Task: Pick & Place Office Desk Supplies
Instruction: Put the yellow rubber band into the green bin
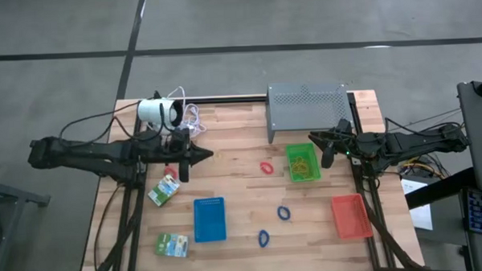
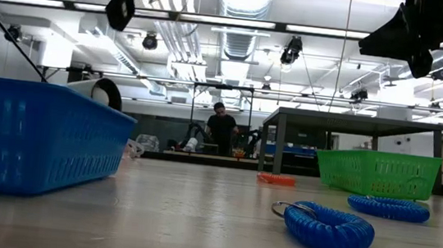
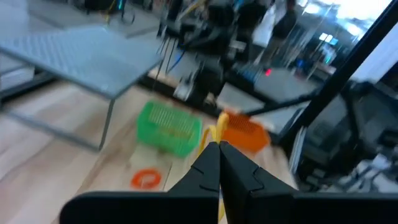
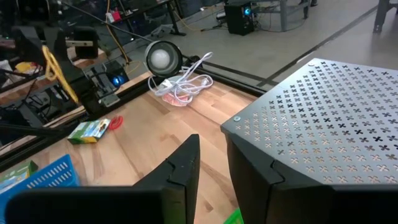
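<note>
So the wooden table (image 1: pixel 235 208) has three trays spread over it: a blue tray (image 1: pixel 209 219) toward the front, a green tray (image 1: pixel 302 163) under the grey perforated stand (image 1: pixel 308 109), a red-orange tray (image 1: pixel 350 215) at the front right, and the supplies loose in between. The left gripper (image 3: pixel 217 155) sits up off the table at mid-left, clenched on a yellow rubber band (image 3: pixel 219 129); you can see the band sticking up past the fingertips in its wrist view, and dangling long and thin from that arm in the right wrist view. My guess is the band goes in the green tray, since there's yellowish stuff already in there, and that tray lies straight ahead of the left claw, across the table toward the right arm, with a red loop (image 1: pixel 266 167) on the wood between them. The right gripper (image 4: pixel 211 163) hovers beside the green tray's far-right corner, fingers a bit apart with nothing in them, so it's the nearer arm for the two blue coils (image 1: pixel 284 212) near the front centre. Two green-and-white packets (image 1: pixel 164 190) lie front left, closer to the left arm. There's printing on the packets but it's too small to read, and I can't spot a brand anywhere.
</note>
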